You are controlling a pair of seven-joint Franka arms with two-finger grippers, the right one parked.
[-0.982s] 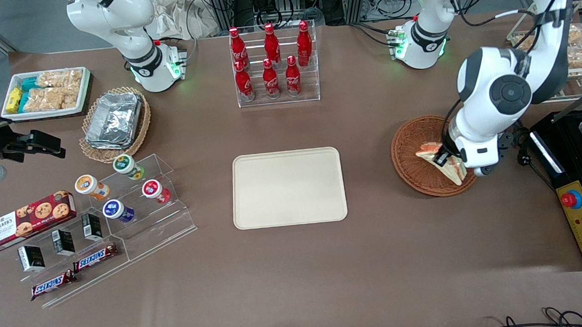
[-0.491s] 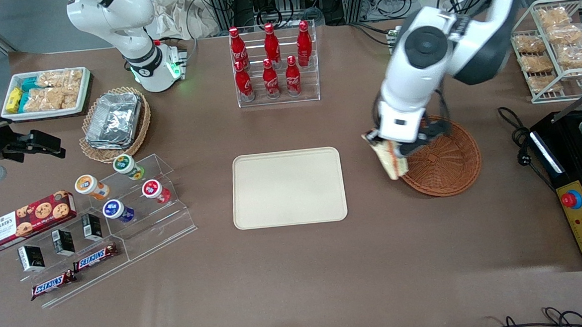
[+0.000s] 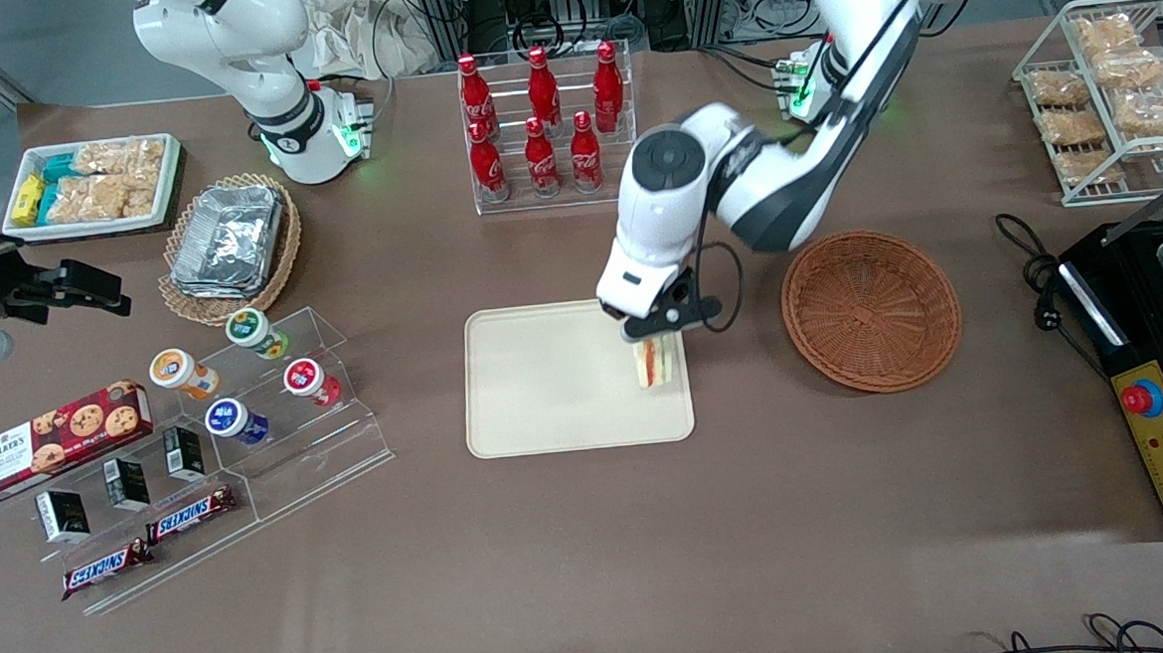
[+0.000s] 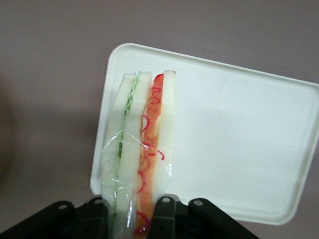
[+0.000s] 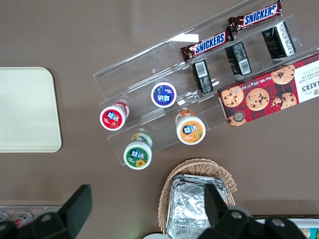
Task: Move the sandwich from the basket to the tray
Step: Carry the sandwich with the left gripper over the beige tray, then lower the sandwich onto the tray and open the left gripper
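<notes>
We find the gripper [image 3: 654, 335] clamped on the sandwich [image 3: 654, 361], which hangs below it over the tray [image 3: 545, 388] edge nearest the basket [image 3: 871, 309].

White sandwich [image 3: 655, 360] with red and green layers, cream tray [image 3: 545, 388], reddish-brown basket [image 3: 871, 309].

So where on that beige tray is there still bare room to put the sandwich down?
Nearly all of the flat cream-beige plastic tray is bare. Only its edge nearest the round reddish-brown wicker basket is occupied: there the tool holds the triangular white-bread sandwich.
</notes>
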